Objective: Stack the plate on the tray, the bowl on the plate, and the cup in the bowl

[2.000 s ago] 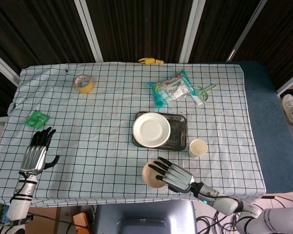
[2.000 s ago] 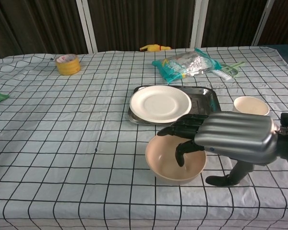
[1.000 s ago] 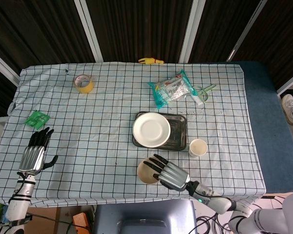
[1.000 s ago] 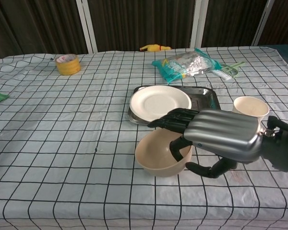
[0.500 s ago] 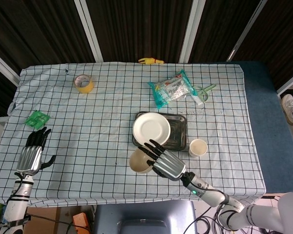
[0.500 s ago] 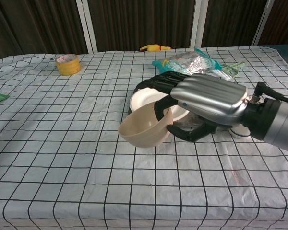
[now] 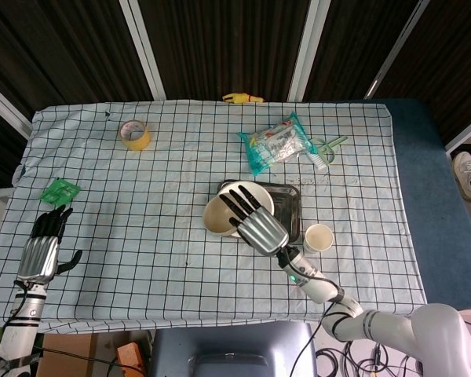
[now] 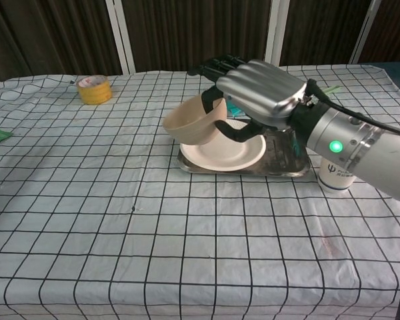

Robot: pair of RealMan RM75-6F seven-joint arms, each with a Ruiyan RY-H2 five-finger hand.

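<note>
Two hands show in the head view. The right hand point(image 7: 253, 217), silver-backed with black fingers, grips the beige round bowl point(image 7: 217, 216) by its rim and hides most of the white round plate point(image 7: 261, 192), which lies on the left part of the dark metal rectangular tray point(image 7: 289, 210). The white paper cup point(image 7: 319, 237) stands upright on the checked tablecloth point(image 7: 165, 181) just beside the tray's near right corner. The left hand point(image 7: 40, 250) hangs at the table's near left edge with fingers extended and apart, holding nothing. Near the far edge lie a yellow tape roll point(image 7: 135, 134), a teal plastic packet point(image 7: 279, 144) and a small yellow toy point(image 7: 242, 98); a green packet point(image 7: 60, 192) sits near the left edge. Open cloth runs between the tray and the left side. In the chest view, the right hand point(image 8: 253, 90) holds the bowl point(image 8: 191, 121) clear above the plate point(image 8: 223, 151), tilted, fingers over its rim and thumb beneath. The plate's near rim shows bare on the tray point(image 8: 280, 163). The cup point(image 8: 336, 177) is partly hidden behind the forearm. Wide bare cloth point(image 8: 120, 220) lies near the camera.
</note>
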